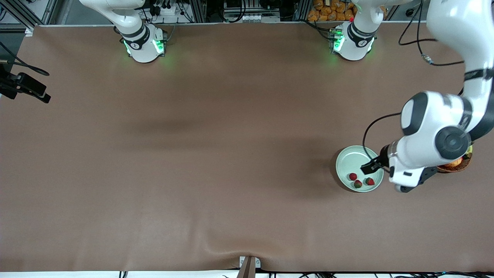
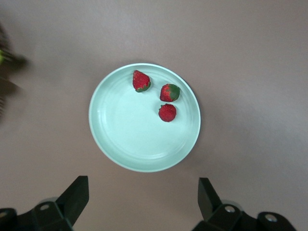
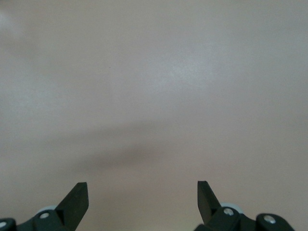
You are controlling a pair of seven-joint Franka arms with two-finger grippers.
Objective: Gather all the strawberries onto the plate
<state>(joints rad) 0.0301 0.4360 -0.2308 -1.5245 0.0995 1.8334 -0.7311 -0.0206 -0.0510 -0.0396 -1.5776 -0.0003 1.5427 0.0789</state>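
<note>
The left wrist view alone shows the left tool (image 2: pixel 143 202) spread wide, empty, over the plate (image 2: pixel 125 144) holding three strawberries (image 2: pixel 167 112); right tool (image 3: pixel 143 204) wide.

Matt brown cloth over the surface (image 1: pixel 216 162), smooth save for soft wrinkles near the front edge. Glossy pale mint plate (image 2: pixel 125 144), like glazed ceramic or hard plastic, faint rings catching light. Strawberries (image 2: pixel 167 112) dull red, finely pitted. Brown woven wicker basket (image 1: pixel 457 167). Left end effector (image 2: pixel 143 202) and right end effector (image 3: pixel 143 202) fingers of matt black plastic
</note>
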